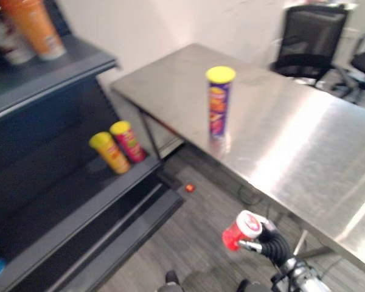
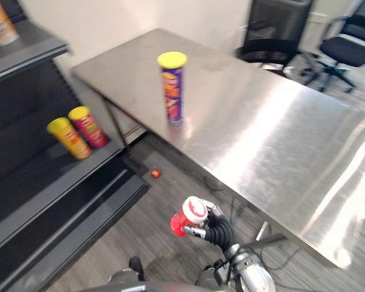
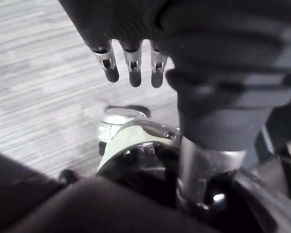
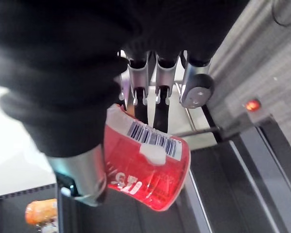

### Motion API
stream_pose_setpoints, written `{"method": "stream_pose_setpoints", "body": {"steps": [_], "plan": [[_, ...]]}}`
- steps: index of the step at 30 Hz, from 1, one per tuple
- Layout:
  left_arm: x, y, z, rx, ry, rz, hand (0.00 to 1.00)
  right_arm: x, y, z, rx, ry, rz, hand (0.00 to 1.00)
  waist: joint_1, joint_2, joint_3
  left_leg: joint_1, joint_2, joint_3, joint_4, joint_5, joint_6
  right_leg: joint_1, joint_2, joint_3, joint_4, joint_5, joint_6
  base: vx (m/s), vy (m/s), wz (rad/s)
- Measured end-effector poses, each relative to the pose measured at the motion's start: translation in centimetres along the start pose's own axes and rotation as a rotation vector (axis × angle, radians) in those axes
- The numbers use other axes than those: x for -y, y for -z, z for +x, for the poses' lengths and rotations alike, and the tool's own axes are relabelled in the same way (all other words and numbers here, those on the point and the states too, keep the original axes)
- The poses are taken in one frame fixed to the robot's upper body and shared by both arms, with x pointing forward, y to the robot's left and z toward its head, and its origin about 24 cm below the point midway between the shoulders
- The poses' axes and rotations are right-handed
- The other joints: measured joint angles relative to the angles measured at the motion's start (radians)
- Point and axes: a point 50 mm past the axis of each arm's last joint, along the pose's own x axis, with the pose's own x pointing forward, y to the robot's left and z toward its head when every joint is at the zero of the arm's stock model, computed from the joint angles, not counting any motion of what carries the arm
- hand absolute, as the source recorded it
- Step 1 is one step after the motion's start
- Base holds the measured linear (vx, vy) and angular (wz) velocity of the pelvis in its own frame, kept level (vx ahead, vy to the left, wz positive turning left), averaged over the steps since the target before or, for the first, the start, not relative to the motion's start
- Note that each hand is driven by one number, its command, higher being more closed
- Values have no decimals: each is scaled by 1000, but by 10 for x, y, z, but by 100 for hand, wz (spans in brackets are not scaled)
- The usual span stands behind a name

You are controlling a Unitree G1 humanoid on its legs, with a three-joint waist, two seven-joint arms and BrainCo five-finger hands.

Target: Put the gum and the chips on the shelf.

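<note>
A small red gum tub [image 1: 240,230] with a white lid is held low over the floor, between the shelf and the table. My right hand [image 1: 269,240] is shut on it, and the right wrist view shows the fingers [image 4: 157,92] and thumb curled round the red tub [image 4: 145,165]. The chips are a tall purple can [image 1: 219,103] with a yellow lid, standing upright on the steel table [image 1: 292,140] near its left side. My left hand [image 3: 131,68] hangs over the grey floor with straight fingers and nothing in it.
A dark shelf unit [image 1: 97,188] stands at the left. A yellow can [image 1: 109,152] and a red can [image 1: 128,141] stand on its lower board, an orange can [image 1: 33,27] stands higher up. Black office chairs [image 1: 310,42] stand behind the table. A small orange object [image 1: 190,188] lies on the floor.
</note>
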Motion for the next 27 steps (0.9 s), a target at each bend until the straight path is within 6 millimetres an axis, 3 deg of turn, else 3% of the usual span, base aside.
{"method": "stream_pose_setpoints", "body": {"steps": [1, 2, 3, 8, 13, 15, 17, 18, 19, 20, 21, 22, 24, 25, 27], "plan": [[2, 3, -1, -2, 1, -16, 0, -1, 1, -1, -2, 1, 5, 100, 4, 5, 1, -2, 10, 28, 21, 1, -8, 1, -4, -15, 0, 5, 8, 98, 125, 114], [3, 4, 0, -14, -3, -30, 0, -1, 2, -1, -12, 4, 9, 100, 3, 16, -1, 9, 6, 48, -16, 18, -79, 10, -13, -44, -2, 13, 28, 54, 162, 76], [1, 2, 0, -4, -6, -27, 0, -1, 3, 2, -12, 3, 11, 100, 15, 13, -8, 15, -22, 42, -52, 37, -92, 12, -28, -48, -13, 30, 54, 19, 173, 67], [-1, 0, -1, 1, -5, 4, 0, -7, 2, 7, 2, -8, -3, 100, 11, -7, -18, 14, -81, 56, -89, 29, -77, 33, -47, -44, -107, 116, 95, 13, 145, 4], [-4, 0, -1, 5, -13, 6, 0, -18, -1, 17, 22, -67, -19, 100, 13, -16, -18, 10, -62, 91, -19, -22, -89, 29, -44, -17, -127, 137, 100, 31, 14, -25], [-3, 0, -1, 11, -12, 2, 0, -23, 0, 20, 24, -99, -16, 100, 17, -16, -17, -9, -37, 93, 49, -70, -98, 24, -45, -18, -106, 133, 96, 29, 12, -13], [-1, 2, -1, 14, -13, -8, 0, -26, 3, 20, 10, -114, -14, 100, 21, -8, -15, -17, -11, 84, 96, -113, -97, 6, -57, -33, -12, 134, 94, 26, 62, -1], [-1, 4, -1, 2, -18, -9, 0, -26, 8, 19, -13, -114, -9, 100, 19, 5, -6, 13, 7, 73, 98, -119, -96, -21, -82, -26, 131, 149, 72, 79, 124, 24], [-1, 4, -1, 0, -26, -7, 0, -28, 12, 17, -34, -115, 0, 100, 17, 5, 4, 69, 9, 54, 75, -120, -96, -43, -105, 22, 279, 194, 17, 89, 136, 34], [-3, 3, -1, 1, -30, -5, 0, -28, 13, 16, -39, -113, 3, 100, 17, 5, 14, 102, 10, 43, 62, -120, -96, -49, -111, 60, 344, 230, 8, 90, 131, 54], [-7, 2, -2, 5, -37, 1, 0, -29, 14, 14, -44, -104, 10, 100, 12, 7, 25, 149, 10, 3, 42, -120, -94, -73, -104, 168, 451, 301, 13, 84, 52, 87], [-8, 1, -2, 9, -32, 25, 0, -32, 16, 11, -49, -95, 32, 100, -1, 4, 24, 158, 16, -59, 36, -121, -92, -107, -57, 285, 533, 214, 47, 92, 11, 105], [-11, 2, -3, -2, -30, 54, 0, -31, 19, 5, -69, -75, 47, 100, -22, 8, 29, 144, 6, -154, 23, -117, -88, -128, 14, 378, 519, 60, 47, 128, -44, 140], [-9, 4, -3, -11, -27, 50, 0, -28, 20, 0, -77, -45, 53, 100, -23, 4, 31, 136, -25, -202, 15, -114, -83, -137, 17, 412, 441, 16, 42, 149, -50, 138], [-6, 2, -1, -12, -21, 59, 0, -19, 19, -2, -75, 5, 51, 100, -29, 5, 32, 110, -62, -256, 15, -113, -79, -165, 24, 521, 266, 10, 32, 133, -100, 101]]}}
